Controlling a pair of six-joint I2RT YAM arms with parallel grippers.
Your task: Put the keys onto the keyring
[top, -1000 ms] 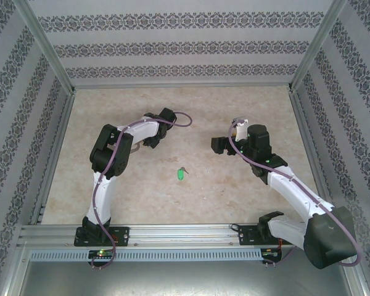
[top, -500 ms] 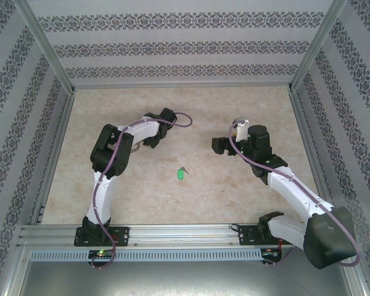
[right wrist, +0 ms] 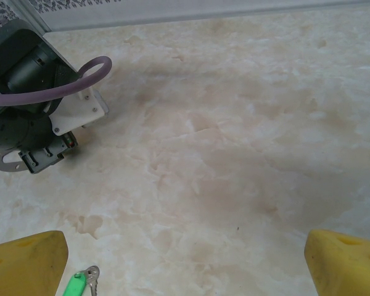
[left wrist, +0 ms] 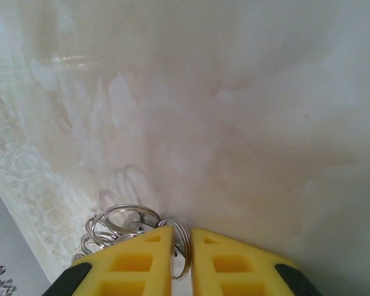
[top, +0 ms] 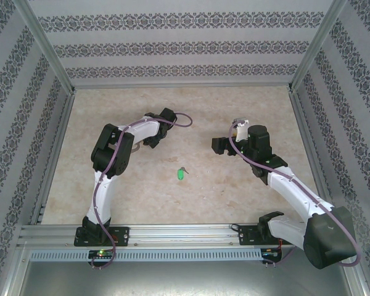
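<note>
The key, silvery with a bright green head, lies flat on the table between the two arms; it also sits at the bottom left of the right wrist view. The keyring is a bunch of silvery wire rings on the table, and one ring stands in the narrow slot between my yellow left fingers. My left gripper is shut on that ring, low over the table left of centre. My right gripper is wide open above bare table with nothing between its fingers, right of centre.
The marble-patterned tabletop is boxed in by patterned walls with aluminium posts. The left arm's wrist and its purple cable fill the upper left of the right wrist view. A metal rail runs along the near edge.
The left fingers have closed a little further on the ring. Neither arm nor the green key has visibly moved.
</note>
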